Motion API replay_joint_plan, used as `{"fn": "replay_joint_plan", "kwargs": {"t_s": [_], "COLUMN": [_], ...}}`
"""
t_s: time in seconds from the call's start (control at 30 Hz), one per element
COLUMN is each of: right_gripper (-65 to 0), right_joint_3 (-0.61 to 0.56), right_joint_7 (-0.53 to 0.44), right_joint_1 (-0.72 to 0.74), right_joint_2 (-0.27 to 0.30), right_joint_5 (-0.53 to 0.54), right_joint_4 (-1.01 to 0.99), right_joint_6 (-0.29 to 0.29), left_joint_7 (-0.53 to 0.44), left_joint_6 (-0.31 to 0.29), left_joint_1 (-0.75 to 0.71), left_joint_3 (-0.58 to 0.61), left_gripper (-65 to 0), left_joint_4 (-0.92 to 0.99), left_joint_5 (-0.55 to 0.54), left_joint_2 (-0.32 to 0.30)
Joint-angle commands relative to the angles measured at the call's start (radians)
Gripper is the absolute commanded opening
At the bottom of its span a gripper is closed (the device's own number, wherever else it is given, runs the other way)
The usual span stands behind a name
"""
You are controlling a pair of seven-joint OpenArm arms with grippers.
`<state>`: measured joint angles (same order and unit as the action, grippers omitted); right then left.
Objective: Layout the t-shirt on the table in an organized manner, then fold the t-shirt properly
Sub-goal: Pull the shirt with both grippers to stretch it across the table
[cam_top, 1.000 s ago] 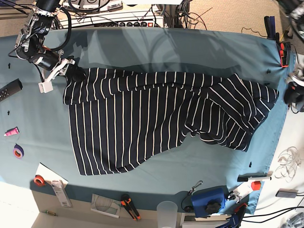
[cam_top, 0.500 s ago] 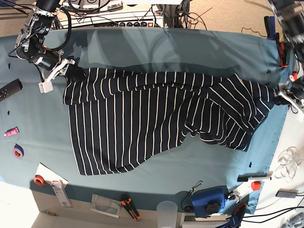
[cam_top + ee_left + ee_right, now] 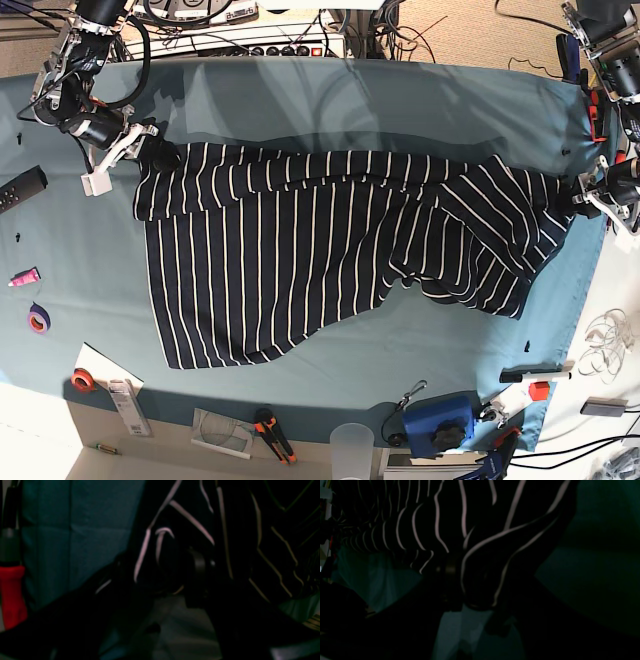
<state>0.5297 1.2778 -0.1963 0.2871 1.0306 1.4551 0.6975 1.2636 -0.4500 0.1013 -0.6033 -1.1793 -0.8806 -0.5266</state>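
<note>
I can't read any brand or writing from here: the small box [image 3: 129,406] and the paper [image 3: 222,432] at the near edge carry print too small to make out, and both wrist views are too dark for text.

The t-shirt [image 3: 330,250] lies spread across the middle of the table [image 3: 330,100], dark with thin white stripes. Its left half lies fairly flat, reaching toward the near edge; the right half is bunched into diagonal folds that end near the table's right edge.

My right gripper [image 3: 148,152] is at the shirt's far-left corner. In the right wrist view a hump of striped fabric [image 3: 490,562] sits between the fingers, which are set wide around it, so I read it as not yet gripping the shirt there. The left gripper [image 3: 590,196] is at the shirt's right tip, by the table's right edge. Its wrist view shows striped cloth [image 3: 160,550] bunched right at the fingers, but the picture is too dark for me to tell whether they pinch it or just stand spread around it.

Along the left I see a black remote [image 3: 22,189], a pink marker [image 3: 24,277], a purple tape roll [image 3: 39,319] and an orange tape roll [image 3: 83,379]. Near the front edge are orange-handled cutters [image 3: 272,434], a clear cup [image 3: 351,447] and a blue device [image 3: 438,420].
</note>
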Motion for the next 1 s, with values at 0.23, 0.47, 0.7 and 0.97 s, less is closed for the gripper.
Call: {"fn": "replay_joint_plan", "kwargs": {"t_s": [0.23, 0.47, 0.7, 0.97], "right_gripper": [-65.0, -65.0, -65.0, -65.0], "right_joint_3": [0.002, 0.047, 0.229, 0.364], "right_joint_7": [0.001, -0.011, 0.034, 0.119], "right_joint_1": [0.025, 0.128, 0.138, 0.04], "right_joint_2": [0.01, 0.024, 0.024, 0.079], "right_joint_5": [-0.064, -0.063, -0.054, 0.129], "right_joint_4": [0.003, 0.004, 0.004, 0.011], "right_joint_6": [-0.013, -0.013, -0.011, 0.001], "left_joint_7": [0.021, 0.083, 0.083, 0.06], "left_joint_6": [0.035, 0.031, 0.02, 0.019], "left_joint_1": [0.015, -0.002, -0.127, -0.325], "left_joint_3": [-0.002, -0.002, -0.014, -0.113], "left_gripper": [-65.0, -65.0, -65.0, -65.0], "left_joint_4": [-0.011, -0.08, -0.269, -0.468], "left_joint_5": [-0.049, -0.067, -0.066, -0.067], "left_joint_2": [-0.02, -0.02, -0.019, -0.019]}}
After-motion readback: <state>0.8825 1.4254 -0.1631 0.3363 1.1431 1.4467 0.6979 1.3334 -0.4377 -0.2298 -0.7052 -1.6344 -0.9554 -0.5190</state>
